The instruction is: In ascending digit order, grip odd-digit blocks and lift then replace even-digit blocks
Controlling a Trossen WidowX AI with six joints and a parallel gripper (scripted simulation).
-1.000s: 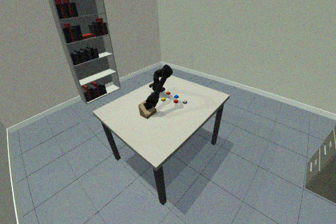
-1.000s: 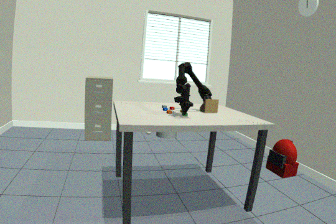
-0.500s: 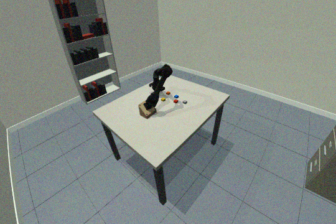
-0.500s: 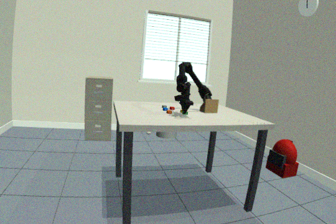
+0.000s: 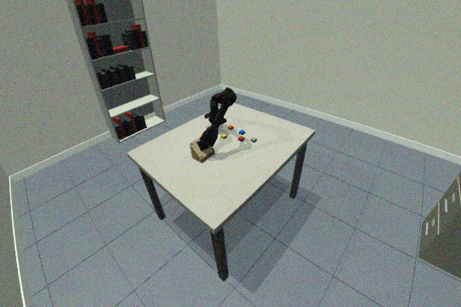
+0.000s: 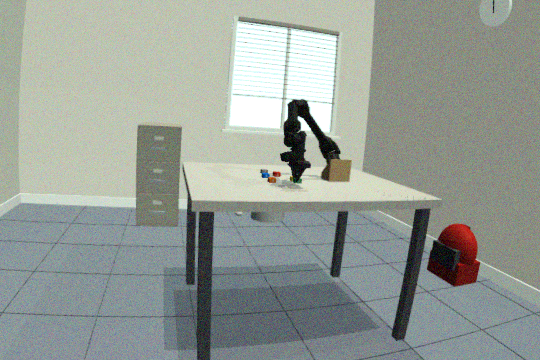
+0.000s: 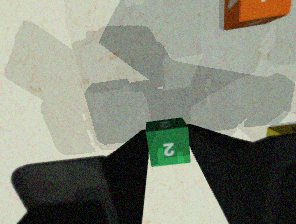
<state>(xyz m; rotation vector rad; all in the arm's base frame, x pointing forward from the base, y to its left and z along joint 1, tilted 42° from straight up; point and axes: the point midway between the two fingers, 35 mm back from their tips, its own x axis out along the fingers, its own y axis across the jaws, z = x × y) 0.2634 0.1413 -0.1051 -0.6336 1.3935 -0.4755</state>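
The green block shows a 2. My gripper is shut on it, one finger on each side, and holds it slightly above the table. An orange block lies nearby, its digit cut off in the wrist view. A yellow block is partly hidden behind the right finger in the wrist view. A blue block, a red block and a grey block lie farther off; their digits are too small to read.
The blocks are on a pale table. The arm's wooden base block stands on the same table. The arm's shadows fall around the green block in the wrist view.
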